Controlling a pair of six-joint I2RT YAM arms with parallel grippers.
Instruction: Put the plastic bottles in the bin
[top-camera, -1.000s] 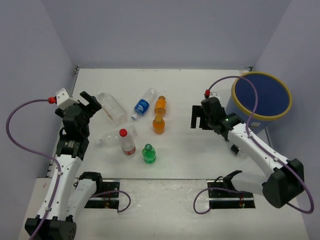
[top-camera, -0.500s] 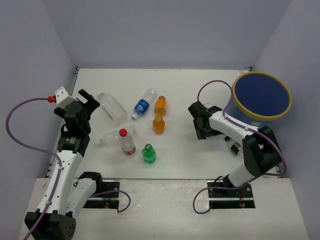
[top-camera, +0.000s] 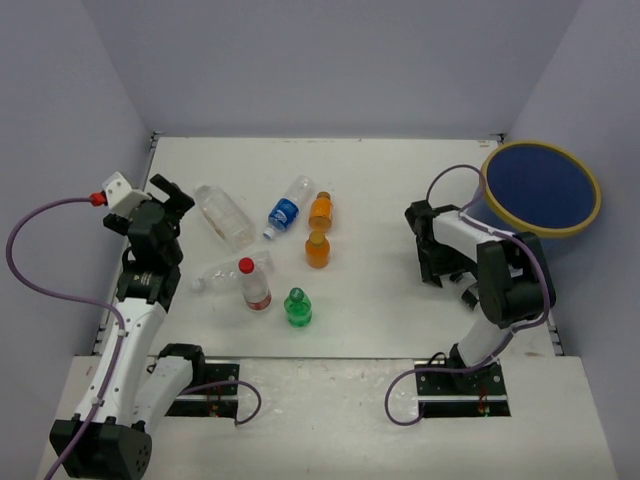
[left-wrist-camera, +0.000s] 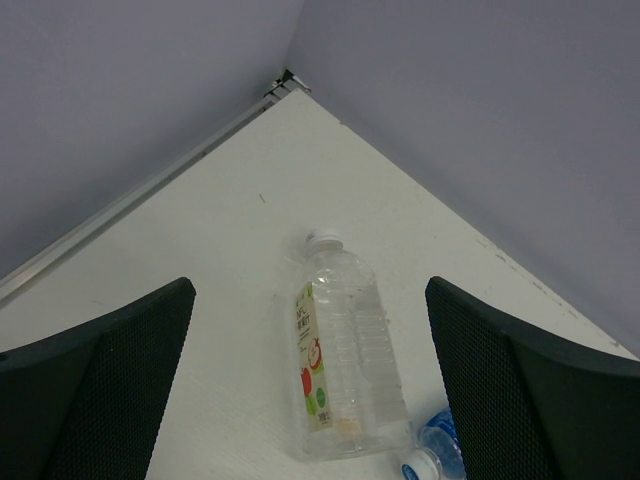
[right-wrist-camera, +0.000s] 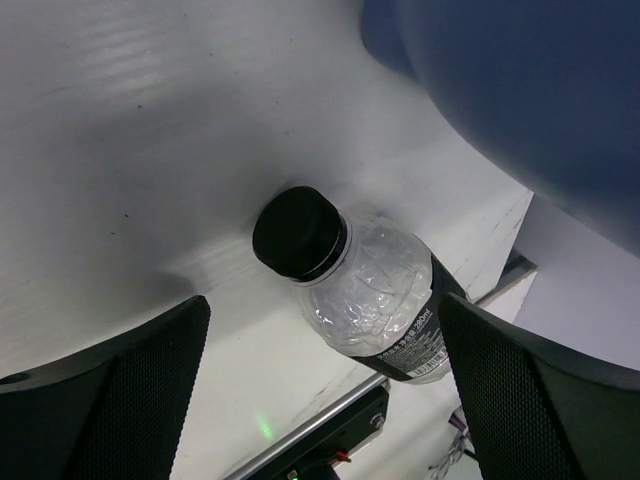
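Observation:
My left gripper is open and hovers left of a big clear bottle lying on the table; the left wrist view shows that bottle between my spread fingers. A blue-labelled bottle, two orange bottles, a red-capped bottle, another clear one lying down and a green bottle sit mid-table. My right gripper is open above a black-capped clear bottle lying beside the blue bin.
The bin's blue wall fills the upper right of the right wrist view. The black-capped bottle lies close to the table's edge. Grey walls enclose the table at the back and both sides.
My right arm has pulled back toward the bin and turned its gripper down over the black-capped bottle. The bin has shifted a little right. My left gripper has edged slightly left.

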